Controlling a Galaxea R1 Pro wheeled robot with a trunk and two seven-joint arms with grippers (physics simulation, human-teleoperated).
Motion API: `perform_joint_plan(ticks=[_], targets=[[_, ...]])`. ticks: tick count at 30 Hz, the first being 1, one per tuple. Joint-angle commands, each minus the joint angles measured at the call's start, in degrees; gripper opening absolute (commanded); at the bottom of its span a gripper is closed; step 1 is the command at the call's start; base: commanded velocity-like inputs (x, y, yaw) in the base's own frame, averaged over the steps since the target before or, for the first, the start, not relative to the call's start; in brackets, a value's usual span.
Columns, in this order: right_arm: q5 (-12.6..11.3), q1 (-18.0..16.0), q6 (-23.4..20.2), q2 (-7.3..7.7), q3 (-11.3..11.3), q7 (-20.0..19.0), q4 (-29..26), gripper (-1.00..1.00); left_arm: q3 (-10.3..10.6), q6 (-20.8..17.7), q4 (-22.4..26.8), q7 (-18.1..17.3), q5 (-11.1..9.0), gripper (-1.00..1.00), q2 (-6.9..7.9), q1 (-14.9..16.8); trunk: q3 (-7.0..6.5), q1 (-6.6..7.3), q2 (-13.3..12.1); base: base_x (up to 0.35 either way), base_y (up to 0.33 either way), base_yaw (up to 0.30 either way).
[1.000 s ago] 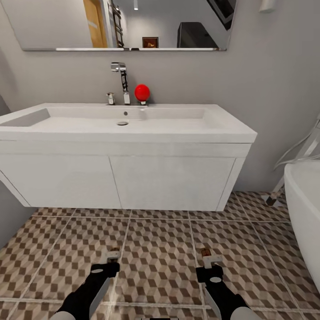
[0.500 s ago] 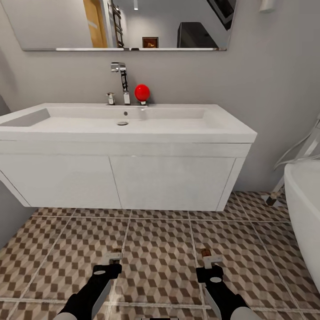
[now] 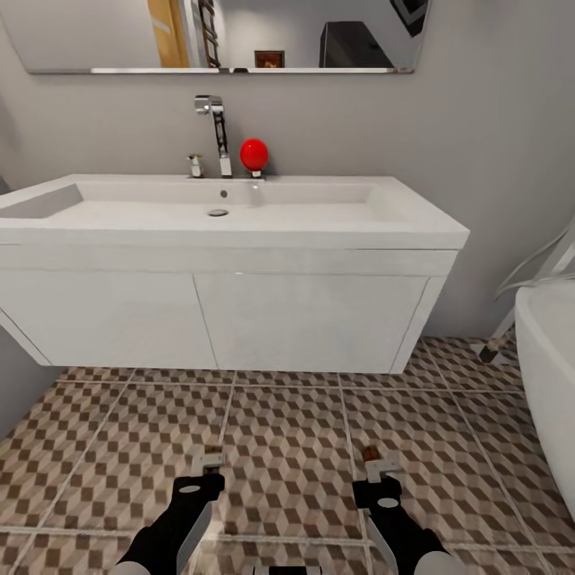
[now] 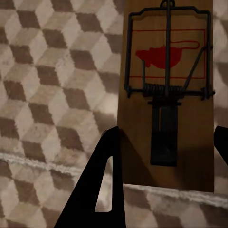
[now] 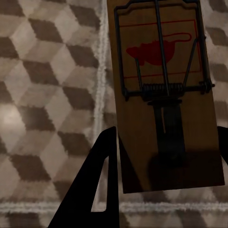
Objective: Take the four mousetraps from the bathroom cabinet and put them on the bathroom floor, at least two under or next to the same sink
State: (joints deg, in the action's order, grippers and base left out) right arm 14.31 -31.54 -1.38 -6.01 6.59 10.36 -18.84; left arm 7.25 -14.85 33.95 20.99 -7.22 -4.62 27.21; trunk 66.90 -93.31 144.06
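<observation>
My left gripper (image 3: 207, 467) is clamped on the near end of a trap (image 4: 166, 90), board flat between the fingers (image 4: 102, 190) so the wire and red bait mark face up; my right gripper (image 3: 378, 469) grips a second trap (image 5: 164, 90) the same way. I hold both by the short edge, I judge, so the sprung side stays away from my fingers and each board can go down flat. In the head view only small tan tips show past each gripper, left and right of centre, low over the floor (image 3: 287, 447) (cube-patterned tiles, pale grout). Both hang near me, in front of the sink (image 3: 231, 212), whose white vanity (image 3: 303, 323) leaves a gap above the tiles farther on. The tub (image 3: 551, 375) is at the far right. To count as next to the sink, the traps should go farther forward, toward that gap
</observation>
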Motion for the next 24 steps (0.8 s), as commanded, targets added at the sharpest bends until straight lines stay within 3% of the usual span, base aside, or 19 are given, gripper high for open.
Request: perform_joint_plan(ticks=[1,24], targets=[[0.5,0.0,-0.1,-0.06,0.4,-0.1,-0.1,-1.00,0.4,-0.2,0.1,0.5,-0.6,-1.00,0.06,0.0,0.27,-0.01,0.0,0.000,0.000,0.000],[0.4,0.0,0.9,-0.05,0.7,-0.1,-0.1,-1.00,0.5,-0.4,0.2,0.0,-0.6,-1.00,0.23,-0.1,5.37,-0.60,0.3,0.000,0.000,0.000]])
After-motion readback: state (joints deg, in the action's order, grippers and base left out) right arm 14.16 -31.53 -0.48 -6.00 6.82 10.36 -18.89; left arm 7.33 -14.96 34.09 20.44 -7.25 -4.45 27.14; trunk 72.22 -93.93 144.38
